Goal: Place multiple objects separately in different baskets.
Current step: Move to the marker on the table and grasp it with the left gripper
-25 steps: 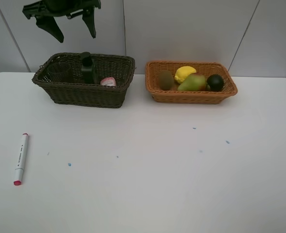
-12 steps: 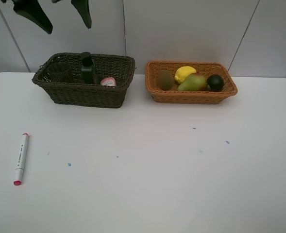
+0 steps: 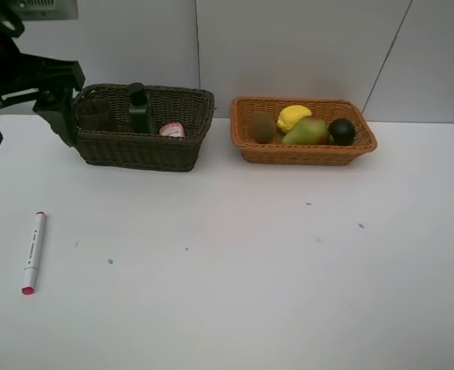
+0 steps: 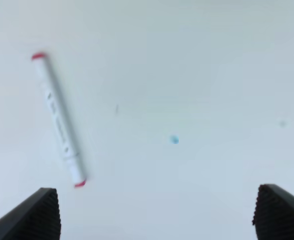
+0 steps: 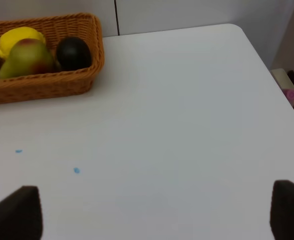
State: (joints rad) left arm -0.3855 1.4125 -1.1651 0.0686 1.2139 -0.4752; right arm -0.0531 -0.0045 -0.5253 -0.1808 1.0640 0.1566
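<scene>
The white red-tipped marker (image 3: 32, 252) lies on the table at the front left; it also shows in the left wrist view (image 4: 59, 120). My left gripper (image 3: 25, 132) is open and empty, hanging at the left end of the dark brown basket (image 3: 134, 150), well behind the marker. That basket holds the dark pump bottle (image 3: 139, 108), mauve cup (image 3: 95, 114) and pink bottle (image 3: 172, 129). The orange-tan basket (image 3: 304, 152) holds the kiwi (image 3: 263, 127), lemon (image 3: 294, 117), pear (image 3: 306, 132) and dark green fruit (image 3: 341, 130). My right gripper (image 5: 151, 215) is open and empty above bare table.
The white table (image 3: 234, 293) carries a few small blue specks (image 3: 110, 261). Its right edge and rounded far corner (image 5: 236, 27) show in the right wrist view, with clutter (image 5: 289, 90) beyond it. A panelled wall stands behind the baskets.
My left gripper has moved left from above the dark basket at about the same height, now beside the basket's left end. The marker, baskets and their contents have not moved.
</scene>
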